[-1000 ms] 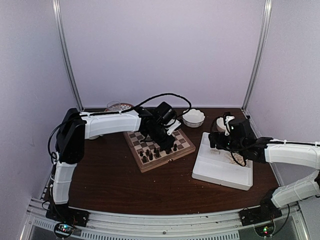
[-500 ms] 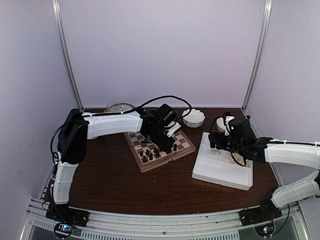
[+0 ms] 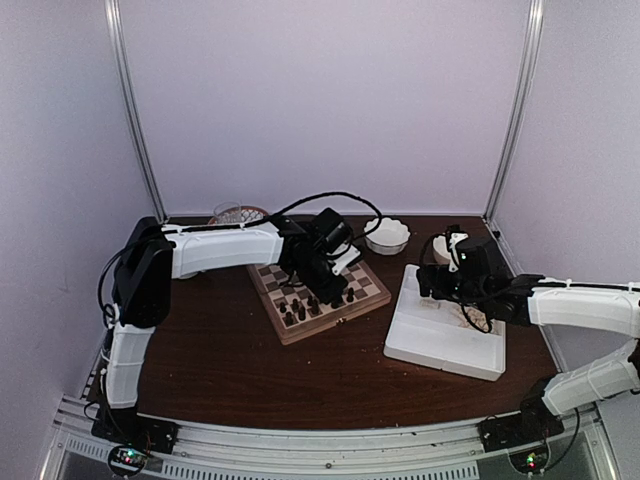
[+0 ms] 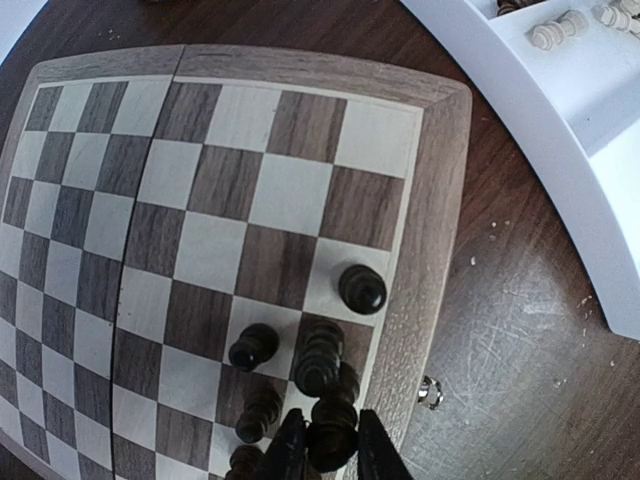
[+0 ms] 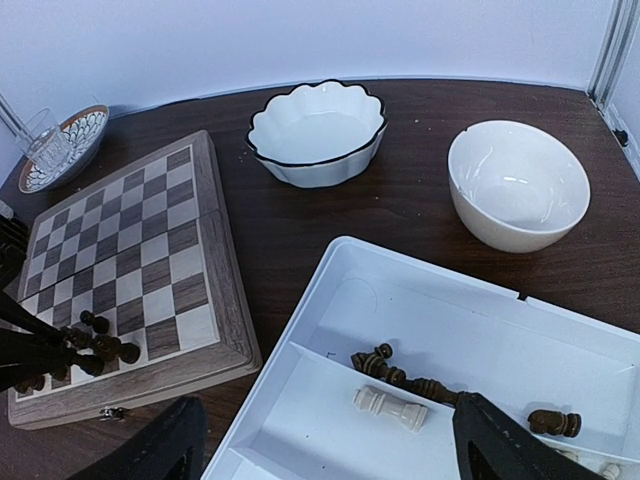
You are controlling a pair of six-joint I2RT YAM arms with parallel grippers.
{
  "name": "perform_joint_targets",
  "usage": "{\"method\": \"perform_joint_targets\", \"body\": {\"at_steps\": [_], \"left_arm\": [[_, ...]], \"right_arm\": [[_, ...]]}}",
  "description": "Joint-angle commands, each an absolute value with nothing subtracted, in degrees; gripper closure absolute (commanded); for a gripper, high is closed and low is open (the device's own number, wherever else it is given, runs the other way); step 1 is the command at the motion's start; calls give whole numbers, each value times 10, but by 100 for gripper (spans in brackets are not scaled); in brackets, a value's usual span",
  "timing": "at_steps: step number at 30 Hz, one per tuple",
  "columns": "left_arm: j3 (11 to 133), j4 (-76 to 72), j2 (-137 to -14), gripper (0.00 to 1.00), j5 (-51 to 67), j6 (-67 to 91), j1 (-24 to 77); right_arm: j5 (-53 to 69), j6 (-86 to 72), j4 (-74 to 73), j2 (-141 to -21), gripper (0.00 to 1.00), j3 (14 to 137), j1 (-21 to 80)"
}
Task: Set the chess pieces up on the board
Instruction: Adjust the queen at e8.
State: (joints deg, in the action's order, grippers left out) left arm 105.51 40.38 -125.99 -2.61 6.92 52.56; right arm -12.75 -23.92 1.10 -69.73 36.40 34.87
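Barely begun: only a handful of dark chess pieces [image 4: 361,288] along the near edge of the board [image 4: 250,190]. Pinches one more dark piece in the left hand [image 4: 333,440]. Holds the right hand [image 5: 330,450] wide over the white tray [image 5: 470,330] at right, cream and dark pieces left inside.

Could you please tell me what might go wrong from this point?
The left gripper clasps a dark turned wooden chess piece close beside a dark neighbour; lowering or opening could topple it. These pieces stand near the edge of the checkered wooden board, so a knocked one might roll onto the brown table.
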Motion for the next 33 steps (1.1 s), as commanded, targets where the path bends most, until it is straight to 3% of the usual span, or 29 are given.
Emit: {"method": "perform_joint_targets", "body": {"at_steps": [1,33], "left_arm": [[1038,402,-1228,83,-27,71,524],[1013,407,-1210,83,-55,70,524]], "right_arm": [[-126,-236,15,-700,12,380,345],[-121,-236,16,-700,12,380,345]]}}
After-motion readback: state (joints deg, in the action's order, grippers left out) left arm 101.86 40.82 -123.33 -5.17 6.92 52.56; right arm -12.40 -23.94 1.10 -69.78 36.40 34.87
